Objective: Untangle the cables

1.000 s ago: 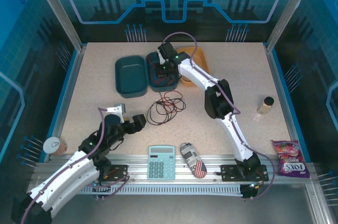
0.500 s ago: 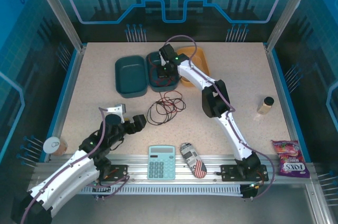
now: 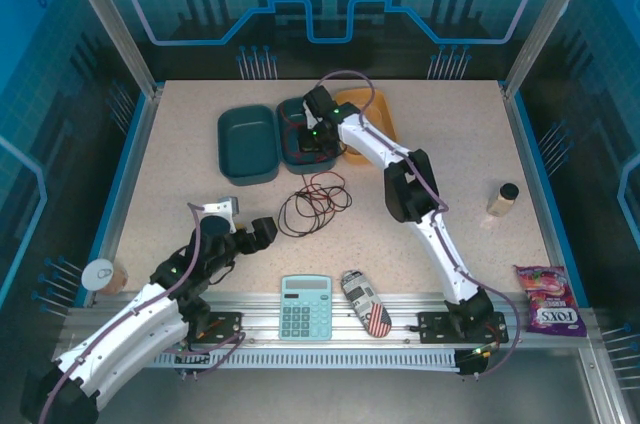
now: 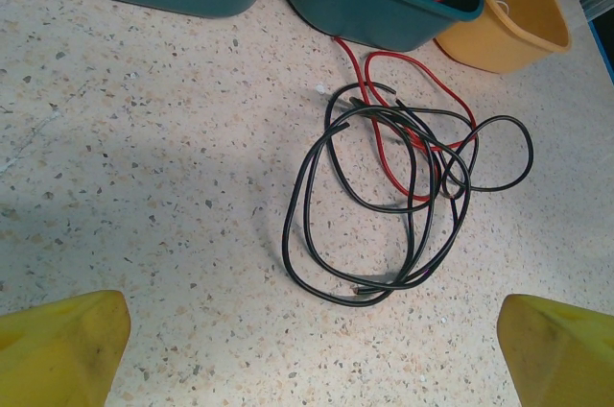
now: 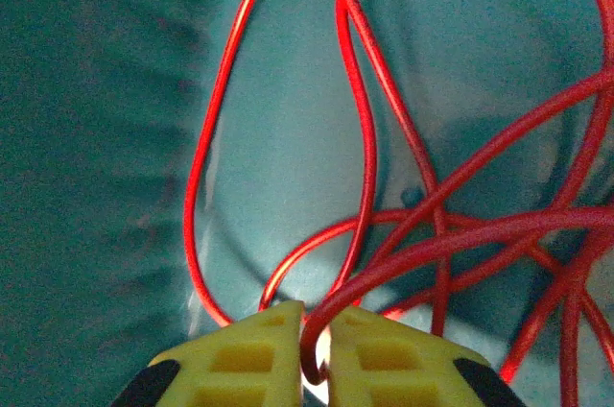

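Cables (image 4: 443,159), thin limp red and black wires, lie looped on the speckled surface (image 4: 144,186) and trail into a dark teal plastic tub (image 4: 384,28), where the right hand (image 5: 315,330) pinches one seemingly light, slippery red strand at a bend, while the left hand (image 3: 263,230) hangs spread and empty.

Bright, even overhead light falls on the table (image 3: 180,154), with soft shadows under the arms. The left wrist view is sharp, though its yellow fingertips (image 4: 58,349) blur. The right wrist view is dim, the red cable (image 5: 360,109) soft, with pale glare on the bin (image 5: 96,138).
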Motion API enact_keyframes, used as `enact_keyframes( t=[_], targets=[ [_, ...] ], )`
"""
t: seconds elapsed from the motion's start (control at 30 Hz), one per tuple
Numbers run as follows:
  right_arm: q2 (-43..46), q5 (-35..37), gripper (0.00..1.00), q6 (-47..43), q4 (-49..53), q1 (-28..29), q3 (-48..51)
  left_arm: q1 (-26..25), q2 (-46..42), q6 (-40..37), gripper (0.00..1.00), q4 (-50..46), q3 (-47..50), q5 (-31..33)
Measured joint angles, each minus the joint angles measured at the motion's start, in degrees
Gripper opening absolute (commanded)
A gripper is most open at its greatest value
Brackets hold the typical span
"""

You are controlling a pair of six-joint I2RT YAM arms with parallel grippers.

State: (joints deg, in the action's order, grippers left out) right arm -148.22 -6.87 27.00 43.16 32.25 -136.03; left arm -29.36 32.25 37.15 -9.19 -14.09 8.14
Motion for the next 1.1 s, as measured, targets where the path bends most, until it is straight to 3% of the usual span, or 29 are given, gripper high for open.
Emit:
enact_keyframes(
  t=[0.37, 0.7, 1.1],
  targets=[
    [8.26, 1.95, 0.44, -1.77, 2.23, 1.46, 1.25, 0.00, 0.00, 0.00, 0.99, 0.02, -0.02, -0.02],
    [11.87, 7.63, 0.50, -2.91, 6.36, 2.21, 2.16, 0.00, 0.00, 0.02, 0.99, 0.02, -0.02, -0.04],
    [38.93, 16.15, 0.47, 0.04, 0.46, 5.20, 33.05, 0.07, 4.98, 0.07, 0.99, 1.99, -0.59, -1.60]
  ],
)
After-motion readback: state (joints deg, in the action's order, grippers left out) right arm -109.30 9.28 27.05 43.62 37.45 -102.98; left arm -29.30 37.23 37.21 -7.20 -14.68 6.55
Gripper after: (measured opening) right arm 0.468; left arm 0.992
